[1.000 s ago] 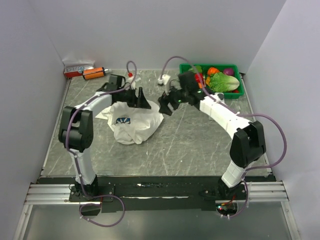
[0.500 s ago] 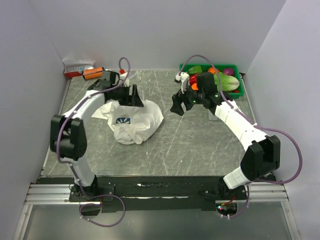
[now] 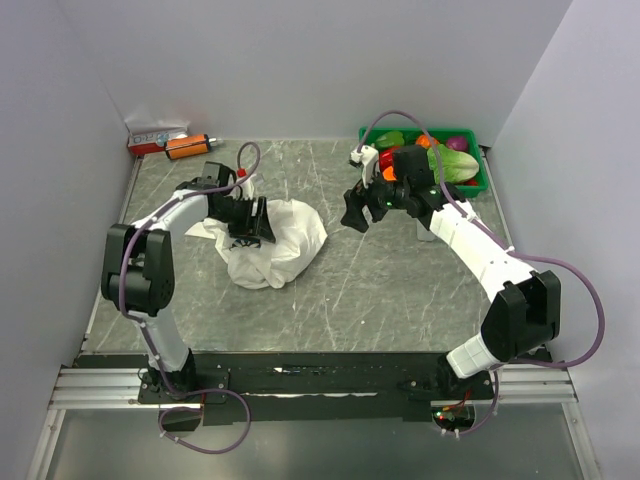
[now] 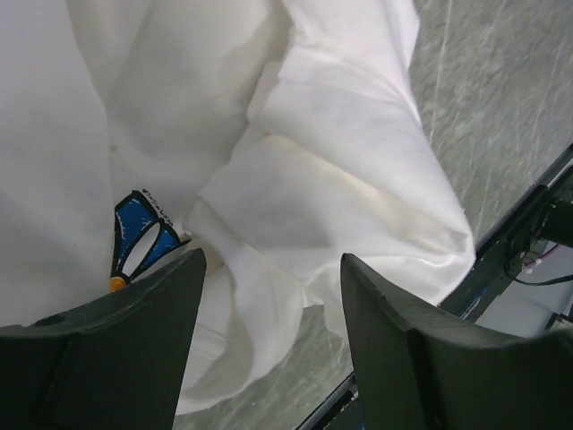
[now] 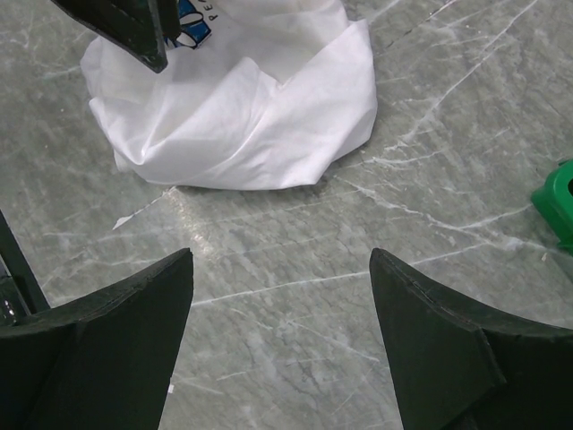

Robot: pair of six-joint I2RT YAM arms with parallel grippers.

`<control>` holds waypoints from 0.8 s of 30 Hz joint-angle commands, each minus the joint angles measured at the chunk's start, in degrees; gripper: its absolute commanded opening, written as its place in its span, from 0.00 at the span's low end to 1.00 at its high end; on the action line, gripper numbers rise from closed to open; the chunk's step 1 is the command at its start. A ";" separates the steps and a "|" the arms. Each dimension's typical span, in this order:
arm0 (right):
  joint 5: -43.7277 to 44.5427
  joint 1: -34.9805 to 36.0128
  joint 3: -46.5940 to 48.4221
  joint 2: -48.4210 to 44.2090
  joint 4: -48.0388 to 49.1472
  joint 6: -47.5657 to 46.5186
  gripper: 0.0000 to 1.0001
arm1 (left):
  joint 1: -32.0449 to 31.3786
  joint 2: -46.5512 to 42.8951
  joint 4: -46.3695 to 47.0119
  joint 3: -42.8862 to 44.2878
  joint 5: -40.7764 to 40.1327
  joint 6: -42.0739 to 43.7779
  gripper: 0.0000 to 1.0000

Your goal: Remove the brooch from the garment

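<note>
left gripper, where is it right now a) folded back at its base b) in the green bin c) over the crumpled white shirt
c, the left gripper hangs open right over the white shirt, and the shirt's folds fill most of the left wrist view.

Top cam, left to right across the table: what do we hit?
In order: red-and-white box → orange canister → white T-shirt → right gripper → green bin of vegetables.
</note>
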 commanded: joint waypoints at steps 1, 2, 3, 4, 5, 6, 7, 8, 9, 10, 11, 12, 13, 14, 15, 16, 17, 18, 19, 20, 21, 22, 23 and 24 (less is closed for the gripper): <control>0.01 0.26 0.35 -2.36 0.52 -0.84 0.86 | -0.20 2.57 -1.40 3.61 -0.69 0.74 0.68; 0.10 0.26 0.09 -2.54 0.52 -0.93 0.86 | -0.20 3.27 -1.67 3.87 -0.60 0.74 0.67; 0.10 0.26 -0.35 -2.72 0.52 -0.93 0.86 | -0.20 3.98 -1.58 3.96 -0.60 0.21 0.67; 0.19 0.34 -0.70 -3.16 0.52 -0.84 0.86 | -0.20 4.25 -0.89 3.97 -0.43 0.04 0.67; 0.19 0.26 -0.97 -3.25 0.52 -0.84 0.86 | -0.20 4.60 -0.53 4.14 0.27 -0.23 0.67; 0.10 0.26 -1.23 -3.34 0.52 -0.75 0.86 | -0.20 5.21 -0.44 4.32 0.80 -0.84 0.67; 0.01 0.26 -1.41 -3.51 0.44 -0.75 0.86 | -0.20 5.56 -0.18 4.75 1.33 -1.11 0.66; 0.10 0.26 -1.50 -3.51 0.43 -0.75 0.86 | -0.20 5.91 -0.09 4.93 1.85 -1.28 0.65; 0.19 0.26 -1.50 -3.60 0.43 -0.92 0.86 | -0.20 6.53 0.09 5.11 1.94 -1.72 0.65; 0.36 0.34 -1.50 -3.60 0.35 -0.93 0.86 | -0.20 6.79 0.26 5.37 2.12 -1.90 0.64; 0.54 0.34 -1.50 -3.60 0.26 -1.10 0.86 | -0.20 7.06 0.44 5.63 2.38 -2.07 0.63; 0.54 0.26 -1.50 -3.60 0.17 -1.19 0.86 | -0.20 7.58 0.53 5.72 2.56 -2.34 0.62; 0.72 0.26 -1.41 -3.51 0.17 -1.28 0.86 | -0.20 7.76 0.79 5.98 2.65 -2.69 0.61; 0.80 0.26 -1.32 -3.34 0.26 -1.37 0.86 | -0.20 8.03 1.05 6.07 2.74 -2.87 0.58; 0.81 0.26 -1.41 -3.25 0.26 -1.45 0.86 | -0.20 8.46 1.14 6.25 3.26 -3.22 0.56; 0.89 0.26 -1.41 -3.16 0.26 -1.45 0.86 | -0.20 8.55 1.23 6.69 3.44 -3.39 0.54; 0.89 0.34 -1.41 -3.16 0.26 -1.37 0.86 | -0.20 8.73 1.32 6.86 3.79 -3.48 0.52; 0.89 0.26 -1.32 -3.07 0.35 -1.37 0.86 | -0.20 8.99 1.32 7.04 4.23 -3.74 0.51; 0.89 0.34 -1.41 -2.81 0.26 -1.28 0.86 | -0.20 9.08 1.23 7.39 4.41 -3.75 0.49; 0.89 0.26 -1.41 -2.72 0.35 -1.37 0.86 | -0.20 9.26 1.06 7.48 4.67 -3.75 0.46; 0.89 0.26 -1.50 -2.72 0.35 -1.37 0.86 | -0.20 9.26 0.97 7.57 4.84 -3.57 0.44; 0.81 0.26 -1.50 -2.46 0.43 -1.37 0.86 | -0.20 9.35 0.88 7.57 5.02 -3.66 0.41; 0.81 0.34 -1.41 -2.37 0.43 -1.28 0.86 | -0.20 9.26 0.97 7.57 5.02 -3.75 0.39; 0.81 0.26 -1.41 -2.28 0.43 -1.28 0.86 | -0.20 9.00 0.97 7.57 5.02 -3.83 0.39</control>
